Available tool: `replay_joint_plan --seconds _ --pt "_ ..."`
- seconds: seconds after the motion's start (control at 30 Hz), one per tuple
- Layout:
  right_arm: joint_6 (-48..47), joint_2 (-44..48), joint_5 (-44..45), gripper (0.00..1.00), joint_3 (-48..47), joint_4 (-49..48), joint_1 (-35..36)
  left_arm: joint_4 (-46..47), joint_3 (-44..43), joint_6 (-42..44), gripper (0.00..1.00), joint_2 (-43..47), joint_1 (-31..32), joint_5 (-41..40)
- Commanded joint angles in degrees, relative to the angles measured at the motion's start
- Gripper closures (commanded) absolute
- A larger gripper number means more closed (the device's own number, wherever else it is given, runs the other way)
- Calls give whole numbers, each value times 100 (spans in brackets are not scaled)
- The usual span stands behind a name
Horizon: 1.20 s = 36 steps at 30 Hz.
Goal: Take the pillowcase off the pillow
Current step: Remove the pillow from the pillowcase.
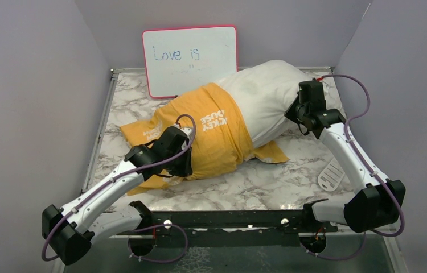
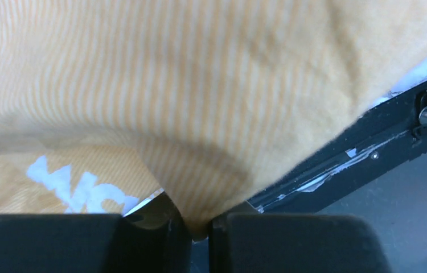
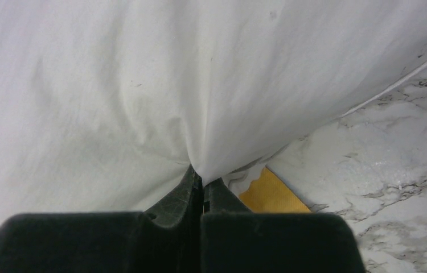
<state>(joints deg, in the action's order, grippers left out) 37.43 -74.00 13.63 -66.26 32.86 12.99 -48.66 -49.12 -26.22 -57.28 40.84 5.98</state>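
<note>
risk one: the left claw [image 2: 200, 227] is closed on a thin fold of the case [image 1: 211, 136], caught only near the tips. we judge a hard pull toward 8 o'clock could strip the fold out.
risk two: the right claw [image 3: 201, 185] is clamped on a pinch of the pillow [image 1: 268, 96] skin alone. the filling may lag and the pinch may slip.
risk three: the case wraps the pillow's plump middle and may bunch rather than slide.
risk four: the board [image 1: 189, 60] stands at 12 o'clock, just behind the pillow. a swing could topple it.

condition: the case lies mid-table [image 1: 268, 182], orange face up with white lettering, covering the pillow's 8 o'clock half. the white 2 o'clock half is bare. a loose orange corner lies flat at 5 o'clock.
</note>
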Motion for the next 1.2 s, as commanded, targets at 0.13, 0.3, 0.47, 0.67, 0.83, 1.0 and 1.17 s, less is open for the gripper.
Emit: replay_joint_plan --seconds 0.13,0.3,0.47,0.67,0.83,1.0,1.17 --pt "-135 12 299 99 -235 -429 -366 -903 -375 -286 94 520 -8 -1354" --pt "-148 8 184 99 -227 -446 -533 -1318 -439 -540 95 564 -6 -1712" --pt "-205 79 183 99 -214 -421 -662 -1541 -423 -786 96 762 -6 -1910" --pt "-245 190 122 99 -172 -401 -728 -1248 -333 -345 93 976 -7 -944" --pt "-219 266 53 99 -116 -415 -728 -1002 -90 -118 91 778 -6 159" --pt "-244 315 57 99 -116 -377 -728 -1566 -274 -312 75 528 -6 -722" --pt "-280 353 84 99 -107 -369 -742 -1963 -340 -291 76 379 -7 -1159"
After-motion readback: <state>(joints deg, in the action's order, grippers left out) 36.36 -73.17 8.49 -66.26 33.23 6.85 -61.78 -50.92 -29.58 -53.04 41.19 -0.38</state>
